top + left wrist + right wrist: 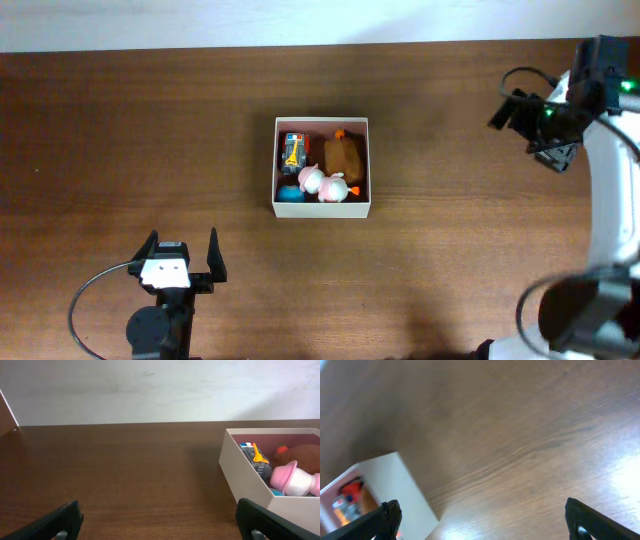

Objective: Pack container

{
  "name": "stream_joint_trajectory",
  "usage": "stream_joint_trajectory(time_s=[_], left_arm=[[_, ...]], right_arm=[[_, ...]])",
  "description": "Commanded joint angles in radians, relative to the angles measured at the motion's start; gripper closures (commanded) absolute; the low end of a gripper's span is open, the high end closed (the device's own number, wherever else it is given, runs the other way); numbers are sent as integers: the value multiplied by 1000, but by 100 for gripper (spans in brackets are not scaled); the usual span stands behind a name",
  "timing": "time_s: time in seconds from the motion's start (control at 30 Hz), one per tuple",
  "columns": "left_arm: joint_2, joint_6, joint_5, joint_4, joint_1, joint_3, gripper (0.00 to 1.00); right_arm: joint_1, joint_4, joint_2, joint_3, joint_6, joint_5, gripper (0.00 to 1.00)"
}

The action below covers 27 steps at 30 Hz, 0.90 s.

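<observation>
Container (321, 211) of small toys (322, 170) sits on the table (150, 130); left gripper (182, 243) and right gripper (525, 135) hover well clear, jaws wide apart, empty.

Robot lab tabletop (120, 150), plain wall (150, 385)

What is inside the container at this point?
The container holds a brown toy, pink-and-white toys, a blue round toy and a blue-and-yellow toy. Anything beneath them is hidden.
</observation>
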State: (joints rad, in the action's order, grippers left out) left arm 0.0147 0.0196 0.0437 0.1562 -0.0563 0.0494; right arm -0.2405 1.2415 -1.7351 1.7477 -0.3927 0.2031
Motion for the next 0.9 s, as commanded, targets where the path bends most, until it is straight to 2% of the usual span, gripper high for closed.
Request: stream_joint_trajectory(time_s=[0.0, 0.13, 0.37, 0.6, 0.73, 0.87], left_arm=[[-10, 11, -14, -2, 4, -6, 0], [-10, 11, -14, -2, 4, -6, 0], [-10, 11, -14, -2, 4, -6, 0], [-10, 11, -14, -2, 4, -6, 0], [-10, 11, -14, -2, 4, -6, 1], [-10, 11, -14, -2, 4, -6, 1]], right_arm=[[94, 0, 212, 8, -5, -6, 1], [192, 5, 365, 8, 49, -63, 1], [337, -17, 684, -45, 48, -140, 1], [337, -236, 1095, -529, 48, -401, 1], [337, -457, 1300, -845, 48, -489, 1], [338, -735, 1453, -1127, 49, -483, 1]])
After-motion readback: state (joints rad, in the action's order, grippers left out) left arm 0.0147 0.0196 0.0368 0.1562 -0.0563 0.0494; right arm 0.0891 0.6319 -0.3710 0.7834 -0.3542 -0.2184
